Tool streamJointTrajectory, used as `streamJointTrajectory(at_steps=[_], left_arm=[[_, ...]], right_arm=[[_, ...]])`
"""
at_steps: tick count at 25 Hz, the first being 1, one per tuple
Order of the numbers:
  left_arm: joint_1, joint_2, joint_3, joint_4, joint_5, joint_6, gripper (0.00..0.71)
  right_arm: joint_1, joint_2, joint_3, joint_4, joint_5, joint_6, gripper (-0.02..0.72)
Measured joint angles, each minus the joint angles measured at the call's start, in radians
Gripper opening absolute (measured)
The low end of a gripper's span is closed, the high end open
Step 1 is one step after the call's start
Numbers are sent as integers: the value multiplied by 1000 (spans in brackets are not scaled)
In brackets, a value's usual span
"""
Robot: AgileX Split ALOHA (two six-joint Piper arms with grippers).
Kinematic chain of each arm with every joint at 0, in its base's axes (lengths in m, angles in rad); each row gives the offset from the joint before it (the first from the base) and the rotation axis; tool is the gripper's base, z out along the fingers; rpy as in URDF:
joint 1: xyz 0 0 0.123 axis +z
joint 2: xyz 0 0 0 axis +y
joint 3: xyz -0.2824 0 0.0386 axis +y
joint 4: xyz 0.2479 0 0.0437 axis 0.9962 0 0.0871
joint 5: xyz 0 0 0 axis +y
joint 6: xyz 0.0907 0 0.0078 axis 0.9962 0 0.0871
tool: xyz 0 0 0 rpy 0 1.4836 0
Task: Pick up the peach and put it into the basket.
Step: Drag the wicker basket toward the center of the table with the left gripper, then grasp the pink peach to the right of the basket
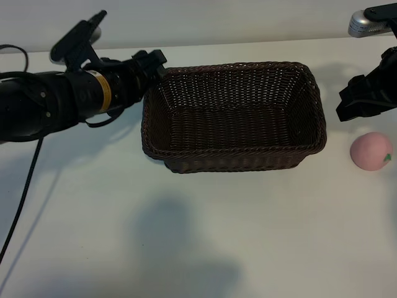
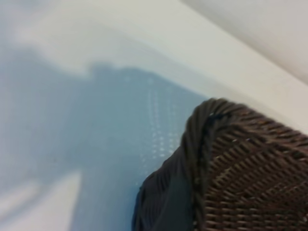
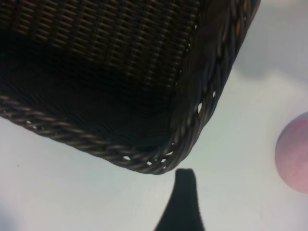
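Though near, peach [image 1: 371, 151] below right end effector [image 1: 363, 99]

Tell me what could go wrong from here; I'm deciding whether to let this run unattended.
1. The peach is round and lies on the bare table near the exterior view's right edge; a glancing touch from the right gripper might roll it away.
2. The left gripper sits close beside the basket rim; a careless move could shove the basket.
3. The basket's walls rise between peach and interior, so a low carry may clip the rim.
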Motion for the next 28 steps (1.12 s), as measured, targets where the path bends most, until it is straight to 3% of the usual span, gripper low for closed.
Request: streamJointTrajectory(at_steps=[15,28], left_arm=[[8,-148,0,189,48,-58,602],[130,-276,0,435,-26,-117,596]], right_arm=[[0,0,0,-1,0,0,594],[0,0,0,-1,3,0,594]])
